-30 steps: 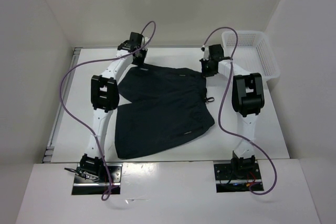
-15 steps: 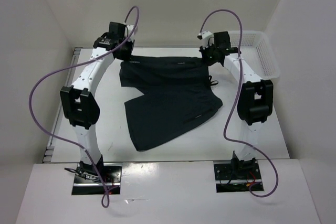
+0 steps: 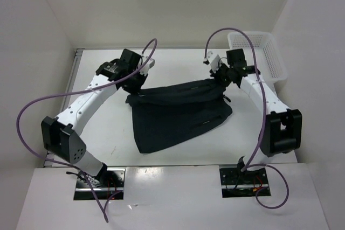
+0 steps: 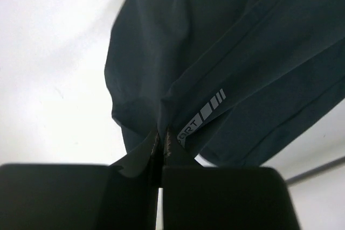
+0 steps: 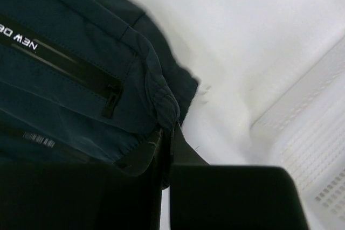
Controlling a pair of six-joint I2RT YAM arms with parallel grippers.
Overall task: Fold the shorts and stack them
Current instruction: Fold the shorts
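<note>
White mesh basket (image 3: pixel 276 64) on table (image 3: pixel 108 133), far right

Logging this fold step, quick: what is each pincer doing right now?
Left pincer: shut on the shorts.
Right pincer: shut on the shorts.

On the shorts (image 4: pixel 253 52), just above my left claw (image 4: pixel 160 139), a pale printed mark (image 4: pixel 202 118) runs slantwise. Its end reads "RT", the letters before it sink into a fold, and four slanted bars follow. Near my right claw (image 5: pixel 167 133), white capitals (image 5: pixel 19 35) stand on the same cloth, on a black zip strip (image 5: pixel 81 72). They lie upside down to me and run off the edge — "NEW" is clear, the rest is not. Lower down, a barcode-like pale mark (image 5: pixel 39 139) is too small to read.
</note>
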